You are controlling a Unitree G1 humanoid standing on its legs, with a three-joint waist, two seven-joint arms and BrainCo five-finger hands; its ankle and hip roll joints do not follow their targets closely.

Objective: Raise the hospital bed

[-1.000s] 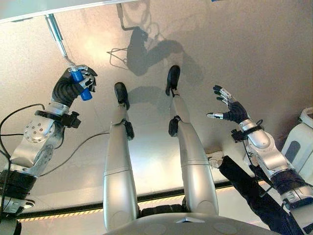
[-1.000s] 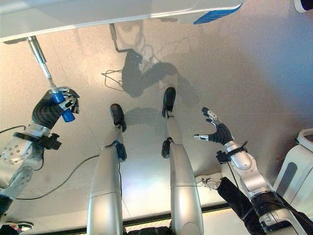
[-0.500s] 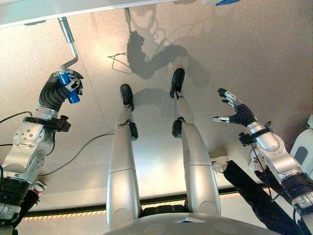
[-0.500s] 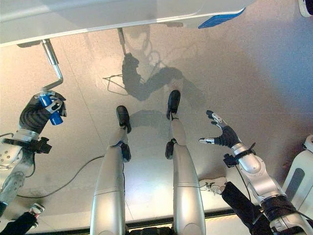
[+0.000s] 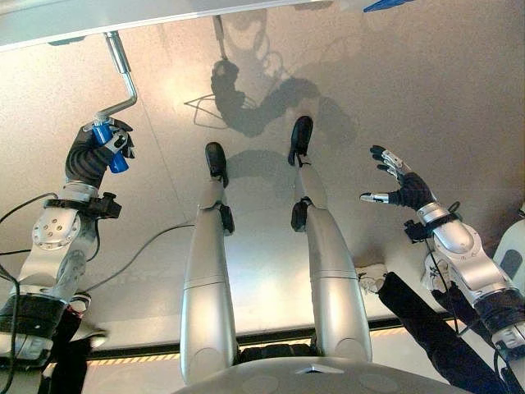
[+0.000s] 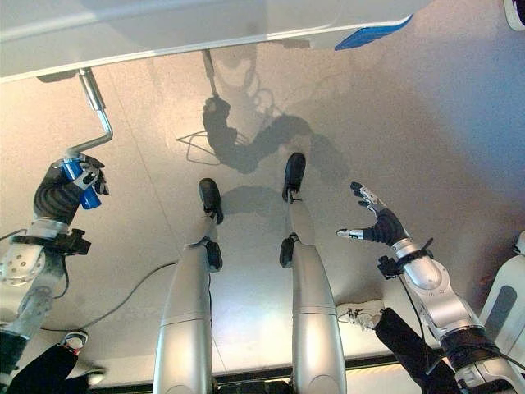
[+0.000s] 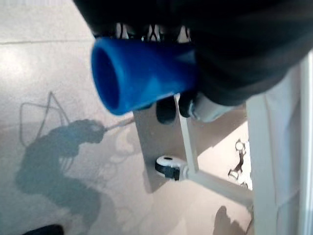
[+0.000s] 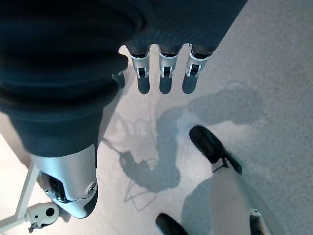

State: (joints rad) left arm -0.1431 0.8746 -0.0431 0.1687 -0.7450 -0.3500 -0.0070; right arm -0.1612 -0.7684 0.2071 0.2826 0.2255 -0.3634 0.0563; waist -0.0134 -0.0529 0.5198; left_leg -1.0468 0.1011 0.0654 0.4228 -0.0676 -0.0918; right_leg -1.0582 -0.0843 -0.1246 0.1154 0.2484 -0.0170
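Note:
The hospital bed's pale underside (image 6: 164, 33) runs along the top of the eye views. A silver crank rod (image 5: 121, 70) comes down from it and bends toward a blue handle (image 5: 109, 144). My left hand (image 5: 89, 160) is shut on that handle, fingers curled round it. In the left wrist view the blue handle (image 7: 142, 73) sticks out from under the hand's dark cover (image 7: 230, 44). My right hand (image 5: 399, 182) hangs open above the floor at the right, holding nothing, its fingers (image 8: 164, 73) straight.
The bed frame's leg with a caster wheel (image 7: 168, 166) stands near the crank. A person's dark trouser leg (image 5: 426, 328) and white shoe (image 5: 371, 275) are at the lower right, another shoe (image 6: 74, 338) at the lower left. A white unit (image 6: 509, 295) stands at the right edge.
My left hand has swung the blue handle round to the left of the rod, so the crank's bend now shows. The camera has shifted a little. The right hand stays open.

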